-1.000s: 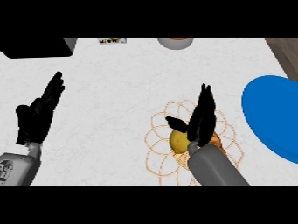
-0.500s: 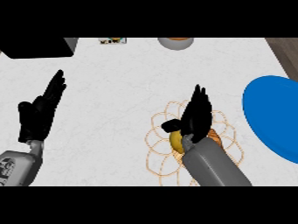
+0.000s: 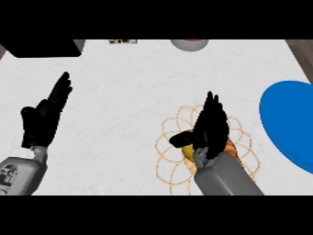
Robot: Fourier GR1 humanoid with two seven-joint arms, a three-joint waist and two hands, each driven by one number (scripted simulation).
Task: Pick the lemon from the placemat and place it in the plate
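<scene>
Our right hand [image 3: 209,127] sits low over the placemat [image 3: 176,137], near the front edge of the white counter [image 3: 138,92]. Its fingers point toward the far side and its thumb hooks out to the left. We see the lemon [image 3: 188,150] as a small yellow patch beneath the palm and thumb, lying on the placemat; most of it is hidden, so we cannot tell whether the fingers have closed round it or merely cover it. The placemat is a looped orange pattern of thin lines.

Our left hand [image 3: 45,117] rests open at the left of the view, fingers straight and pointing far, holding nothing, well apart from the placemat.

To the right of the placemat lies the blue plate [image 3: 298,124], cut off by the right edge. At the far edge stand a dark box [image 3: 40,47] at the left and a grey bowl [image 3: 189,44] further right.
</scene>
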